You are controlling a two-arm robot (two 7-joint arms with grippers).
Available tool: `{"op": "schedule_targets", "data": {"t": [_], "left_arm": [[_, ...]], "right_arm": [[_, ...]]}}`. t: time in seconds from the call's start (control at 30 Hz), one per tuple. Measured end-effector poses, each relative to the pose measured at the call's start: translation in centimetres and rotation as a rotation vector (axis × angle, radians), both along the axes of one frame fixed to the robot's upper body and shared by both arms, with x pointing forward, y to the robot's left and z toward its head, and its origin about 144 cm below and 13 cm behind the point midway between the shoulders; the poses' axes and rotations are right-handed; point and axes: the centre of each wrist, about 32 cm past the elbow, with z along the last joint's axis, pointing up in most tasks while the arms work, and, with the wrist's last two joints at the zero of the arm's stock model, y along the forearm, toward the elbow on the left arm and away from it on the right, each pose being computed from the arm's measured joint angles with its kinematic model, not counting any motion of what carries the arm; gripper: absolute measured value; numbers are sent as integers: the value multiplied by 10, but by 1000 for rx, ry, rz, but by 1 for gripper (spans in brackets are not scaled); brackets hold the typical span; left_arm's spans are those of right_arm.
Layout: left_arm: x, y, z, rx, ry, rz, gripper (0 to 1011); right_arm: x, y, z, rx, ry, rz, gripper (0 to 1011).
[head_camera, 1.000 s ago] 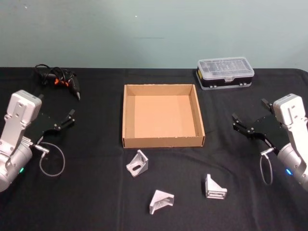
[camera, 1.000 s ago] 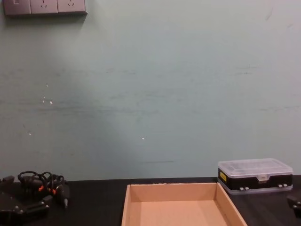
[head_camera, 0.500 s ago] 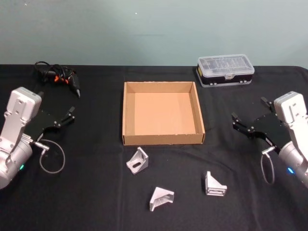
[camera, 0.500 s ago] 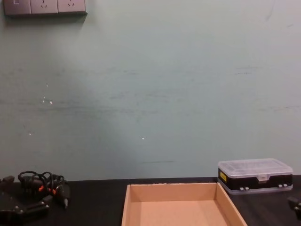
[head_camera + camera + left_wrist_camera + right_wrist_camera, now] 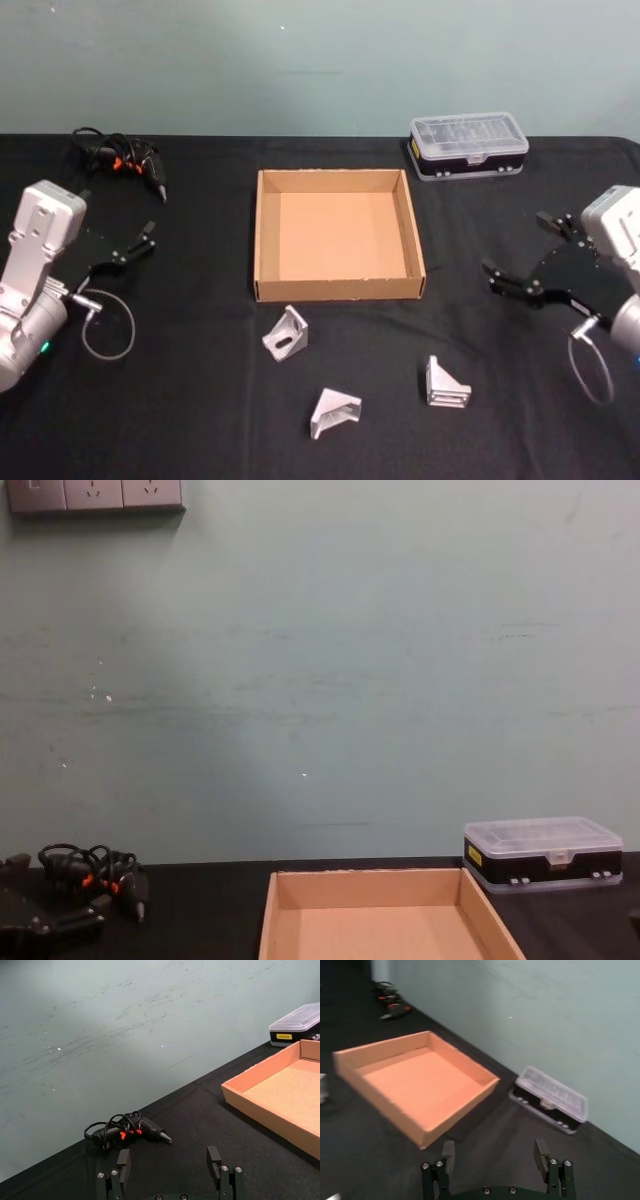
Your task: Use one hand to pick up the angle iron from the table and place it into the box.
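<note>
Three silver angle irons lie on the black table [image 5: 180,420] in front of the box: one [image 5: 285,335] closest to its front wall, one [image 5: 334,413] nearer me, one [image 5: 446,385] to the right. The tan cardboard box [image 5: 340,291] stands at mid-table with nothing in it; its rim [image 5: 365,877] shows in the chest view and its walls from both wrists [image 5: 270,1110] [image 5: 385,1105]. My left gripper [image 5: 135,245] hovers open at the left, far from the irons, fingers spread [image 5: 168,1160]. My right gripper [image 5: 515,243] hovers open at the right, level with the box's front, holding nothing [image 5: 494,1152].
A black plastic case with a clear lid [image 5: 468,148] sits behind the box on the right. A black tool with a coiled cable and orange marks [image 5: 125,165] lies at the back left. A teal wall with sockets [image 5: 95,495] closes the far side.
My right arm has drawn back toward the table's right edge, its gripper still open. The left arm has barely shifted. The angle irons and the box lie where they were.
</note>
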Motion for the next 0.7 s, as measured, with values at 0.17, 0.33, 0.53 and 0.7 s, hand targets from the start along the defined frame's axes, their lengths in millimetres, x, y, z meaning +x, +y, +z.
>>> {"op": "schedule_targets", "data": {"t": [0.17, 0.33, 0.53, 0.7], "left_arm": [[0, 0, 0, 0, 0, 0, 1000], [0, 0, 0, 0, 0, 0, 1000], [0, 0, 0, 0, 0, 0, 1000], [0, 0, 0, 0, 0, 0, 1000]], "right_arm": [[-5, -8, 17, 11, 69, 71, 1003], [-8, -17, 32, 15, 167, 157, 1003], [-10, -21, 40, -14, 262, 261, 1003], [-11, -18, 40, -69, 342, 342, 1003]]}}
